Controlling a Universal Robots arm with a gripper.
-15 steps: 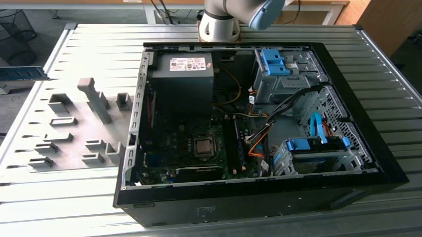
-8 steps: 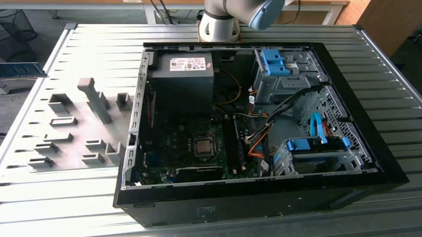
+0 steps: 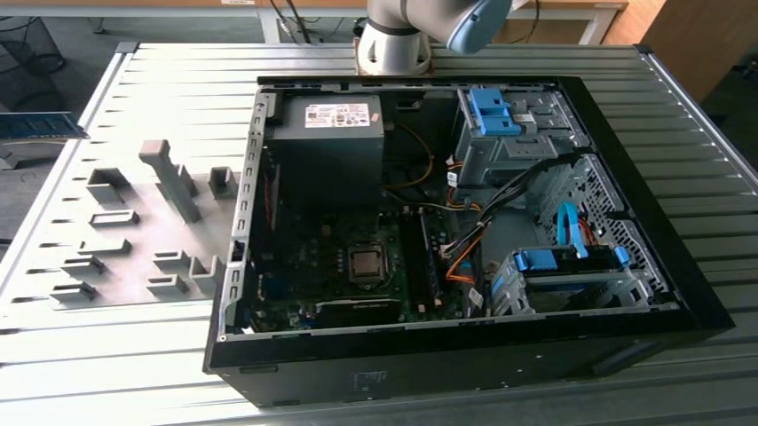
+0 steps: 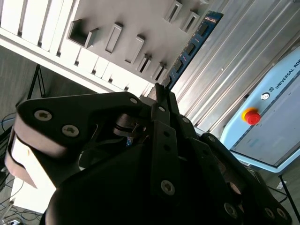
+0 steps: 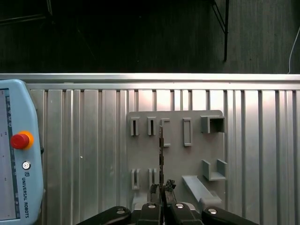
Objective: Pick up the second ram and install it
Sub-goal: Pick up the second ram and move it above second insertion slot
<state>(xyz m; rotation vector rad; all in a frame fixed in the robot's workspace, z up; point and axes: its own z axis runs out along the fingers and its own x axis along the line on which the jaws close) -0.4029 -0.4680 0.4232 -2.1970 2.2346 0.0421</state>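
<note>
One stick: the second ram [image 4: 191, 47] is clamped by one end in the gripper [image 4: 161, 96], jaws closed on it, held in the air over the grey holder plate [image 5: 187, 161]. Judged light, stiff and fragile: thin board, exposed chips. Grip the board edges only. Open air around it; teach pendant [image 5: 14, 154] stands off beside the ribbed table [image 5: 84, 154].

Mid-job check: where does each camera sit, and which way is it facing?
Exterior view: off the arm, looking down on the open computer case and holder plate; arm's base beyond.
First wrist view: behind the hand, facing down at the holder plate; second ram edge-on.
Second wrist view: beside the hand, along the second ram's face.
Shared: both wrist views show the teach pendant.
</note>
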